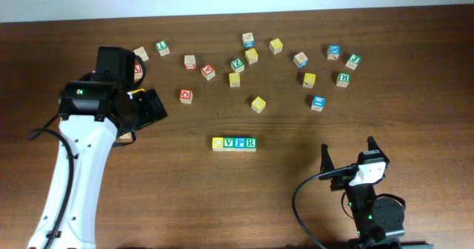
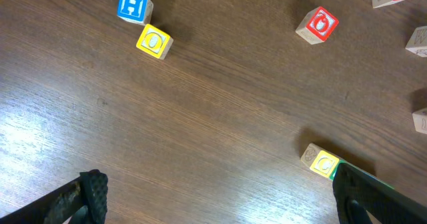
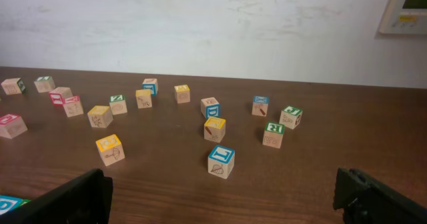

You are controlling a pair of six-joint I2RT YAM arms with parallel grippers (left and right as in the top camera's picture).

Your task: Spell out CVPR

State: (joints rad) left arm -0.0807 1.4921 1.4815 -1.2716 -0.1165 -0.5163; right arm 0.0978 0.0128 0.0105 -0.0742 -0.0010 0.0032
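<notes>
CVPR cubes (image 1: pixel 234 143) touching, on table (image 1: pixel 185 197).

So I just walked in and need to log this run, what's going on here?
Nothing is being handled right now. The CVPR cubes sit side by side in a row at mid-table, reading C, V, P, R. The left gripper and the right gripper are both open, empty and clear of the row. The other letter cubes lie scattered farther back.

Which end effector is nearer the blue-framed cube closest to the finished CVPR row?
Right. The right end effector sits open just front-right of the blue-framed cube; the left end effector is far off to its left.
</notes>
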